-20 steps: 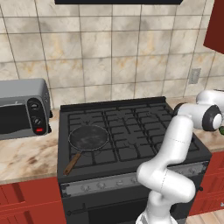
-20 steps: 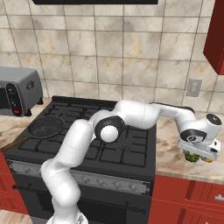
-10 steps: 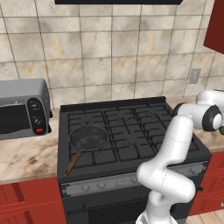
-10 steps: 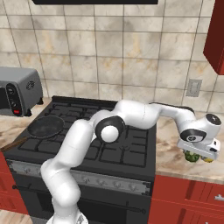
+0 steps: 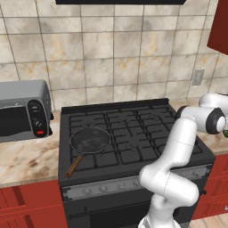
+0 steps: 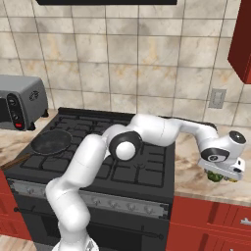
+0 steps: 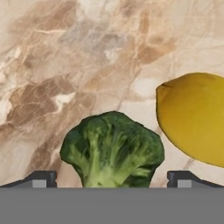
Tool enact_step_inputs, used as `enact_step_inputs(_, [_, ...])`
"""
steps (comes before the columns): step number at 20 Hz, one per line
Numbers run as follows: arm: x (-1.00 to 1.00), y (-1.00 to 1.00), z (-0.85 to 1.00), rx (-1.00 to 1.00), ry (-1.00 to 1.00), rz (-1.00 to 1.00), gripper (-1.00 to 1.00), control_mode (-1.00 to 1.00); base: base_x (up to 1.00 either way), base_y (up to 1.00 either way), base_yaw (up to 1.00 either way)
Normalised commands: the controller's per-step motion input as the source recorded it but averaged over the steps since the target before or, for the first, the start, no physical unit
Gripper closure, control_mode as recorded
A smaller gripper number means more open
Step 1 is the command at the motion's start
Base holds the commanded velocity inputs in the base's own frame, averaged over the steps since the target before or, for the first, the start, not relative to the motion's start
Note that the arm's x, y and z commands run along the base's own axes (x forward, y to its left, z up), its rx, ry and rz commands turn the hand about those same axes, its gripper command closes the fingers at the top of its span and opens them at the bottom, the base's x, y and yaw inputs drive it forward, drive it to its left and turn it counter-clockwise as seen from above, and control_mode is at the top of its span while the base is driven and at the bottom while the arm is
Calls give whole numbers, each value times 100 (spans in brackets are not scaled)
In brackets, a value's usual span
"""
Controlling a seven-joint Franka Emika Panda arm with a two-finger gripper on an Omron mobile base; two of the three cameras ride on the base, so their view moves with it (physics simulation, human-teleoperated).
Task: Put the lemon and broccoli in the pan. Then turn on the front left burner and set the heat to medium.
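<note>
1. Gripper (image 7: 112, 181) jaws are spread wide and nothing is held; the broccoli (image 7: 113, 148) sits between the two fingertips (image 7: 41, 178), directly ahead of the hand on the counter (image 7: 65, 65).
2. Just off to one side of the hand lies the lemon (image 7: 194, 118), near the broccoli but apart from it.
3. If the jaws are closed off-centre, the floret could be squeezed out or tipped, since its crown is lumpy and its stem narrow.
4. The lemon could be nudged by a finger on descent and be rolled away along the counter.
5. The pan (image 5: 90, 140) is well away from the hand, across the stove (image 5: 133, 129); a weak grip could be lost over that long carry.
</note>
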Motion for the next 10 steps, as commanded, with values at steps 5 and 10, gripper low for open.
enact_step_inputs(5, [2,0,-7,0,-1,0,-100,-100,0,0,0])
enact_step_inputs(10, [0,0,0,0,0,0,-100,-100,0,0,0])
